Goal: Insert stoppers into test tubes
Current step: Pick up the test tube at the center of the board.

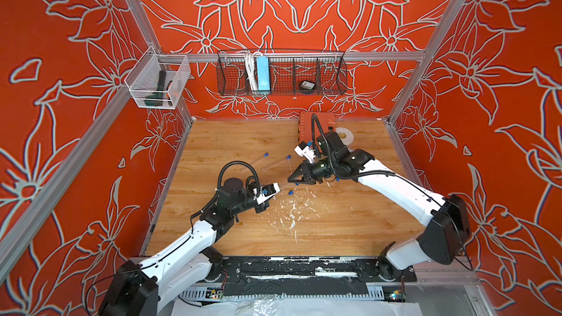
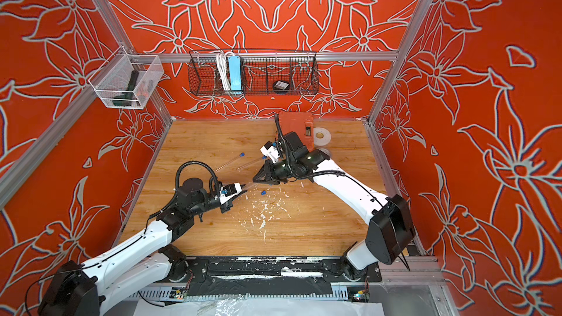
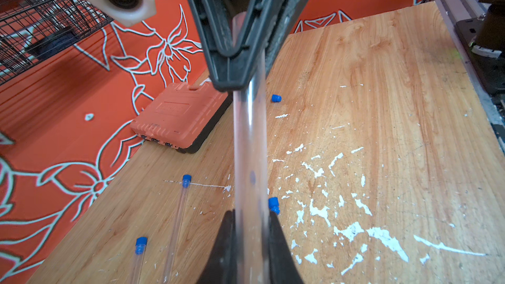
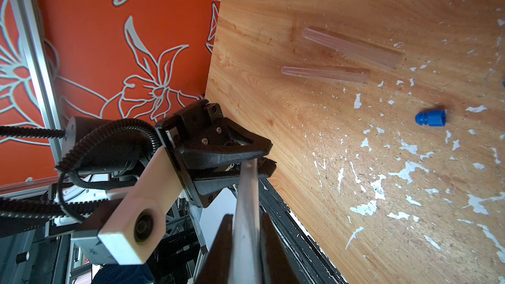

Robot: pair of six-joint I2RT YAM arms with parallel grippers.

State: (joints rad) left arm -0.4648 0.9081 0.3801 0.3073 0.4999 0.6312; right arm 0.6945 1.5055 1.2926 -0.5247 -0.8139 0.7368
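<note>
Left part of worktop (image 1: 349, 223): tube 1 (image 4: 352, 47) and tube 2 (image 4: 325, 75) lie flat, near each other but apart, mouths open. They show only in the right wrist view.

Farther back, left of centre: tube 3 (image 1: 254, 162) and tube 4 (image 1: 275, 164) lie flat, roughly parallel. Each has a blue plug in its far-right end: stopper 3 (image 1: 266, 155) and stopper 4 (image 1: 288, 157).

Centre: the left gripper (image 1: 278, 189) is closed on 1 end of tube 5 (image 3: 250, 137). The tube spans the gap to the right gripper (image 1: 290, 180), which is closed on its other end.

Stopper 5 (image 1: 290, 192) lies loose just near of tube 5, among the white paint flecks.

Right: stopper 6 (image 3: 276, 98) lies loose beside the right arm.

Far edge: orange case (image 1: 316, 126), with a tape roll (image 1: 345, 136) just right of it.
</note>
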